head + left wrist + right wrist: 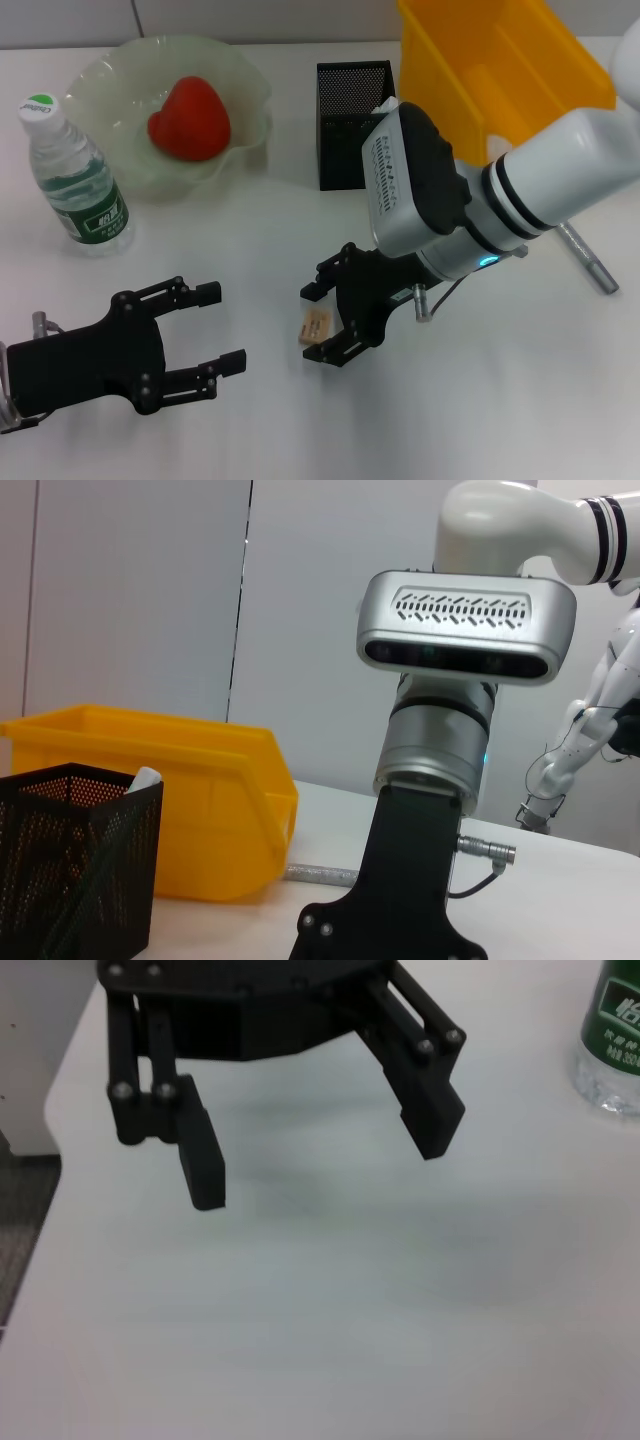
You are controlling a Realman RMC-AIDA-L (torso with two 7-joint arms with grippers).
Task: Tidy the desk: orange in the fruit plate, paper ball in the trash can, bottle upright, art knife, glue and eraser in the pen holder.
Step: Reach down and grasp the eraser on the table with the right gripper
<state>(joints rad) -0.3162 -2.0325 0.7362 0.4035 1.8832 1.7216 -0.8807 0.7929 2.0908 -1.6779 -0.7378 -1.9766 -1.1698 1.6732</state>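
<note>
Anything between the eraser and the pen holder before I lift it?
Nothing visible. The eraser lies between the open right tool's fingers, and the table up to the pen holder shows bare. The left tool sits idle at front left.

You have a white counter (250, 240) carrying a pale green translucent fruit plate (120, 170) with a red fruit (190, 118) in it, and a clear bottle (75, 180) with a green label and a green-and-white cap. Behind sit a black mesh pen holder (345, 100) and a bright yellow bin (540, 50). Both grippers are black, the right arm (560, 170) is white and silver with 2 black rings, and the small eraser (314, 328) is tan.
</note>
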